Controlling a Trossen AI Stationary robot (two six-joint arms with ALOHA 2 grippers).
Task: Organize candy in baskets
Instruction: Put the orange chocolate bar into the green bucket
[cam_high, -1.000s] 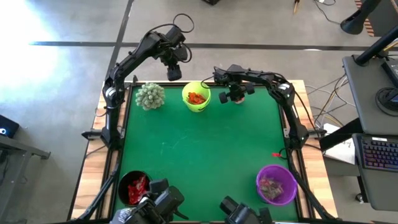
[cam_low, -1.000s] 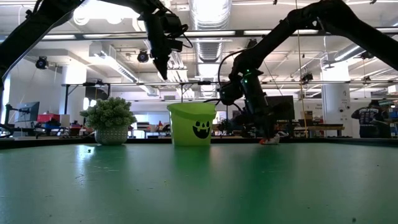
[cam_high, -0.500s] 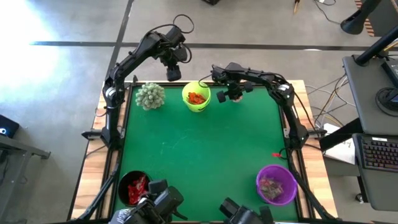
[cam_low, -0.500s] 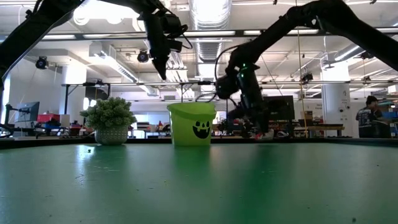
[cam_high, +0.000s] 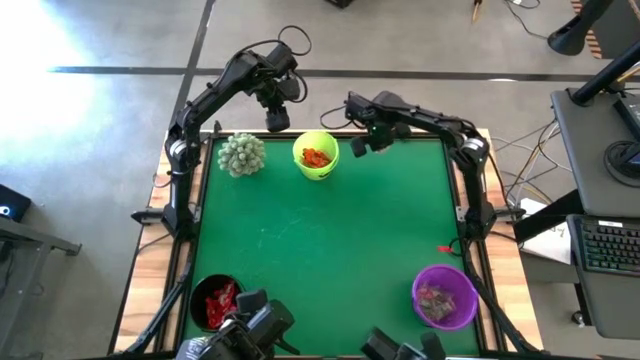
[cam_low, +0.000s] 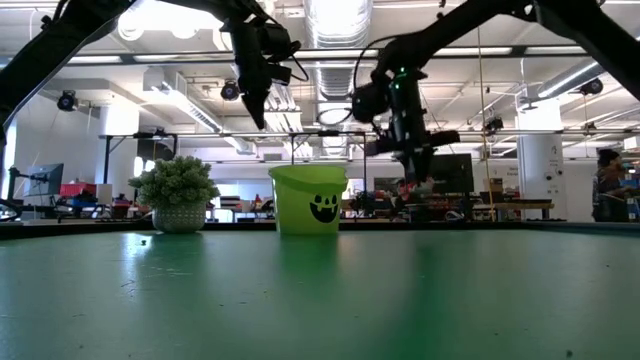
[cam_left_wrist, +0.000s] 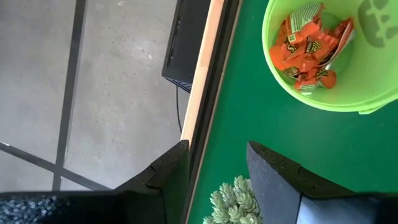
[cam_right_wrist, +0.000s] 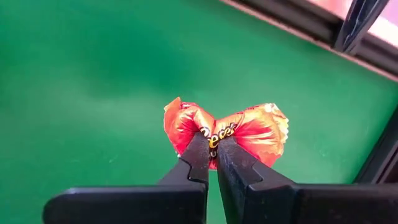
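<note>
Two dark, near-black jointed arms, slim links joined by chunkier rounded housings, with black cables looping loosely off the upper joints. Matte black tapered fingers on the left gripper (cam_left_wrist: 214, 171) and the right gripper (cam_right_wrist: 211, 155), thick at the base. Small green light, possibly a status lamp, near the right wrist.

Readable text: candy wrappers only.
"Reese's" lettering, partly hidden, shows on the orange wrapped candy (cam_right_wrist: 227, 134) pinched in the right gripper (cam_right_wrist: 211, 152) and on orange wrappers in the green bucket; nothing else is legible.
</note>
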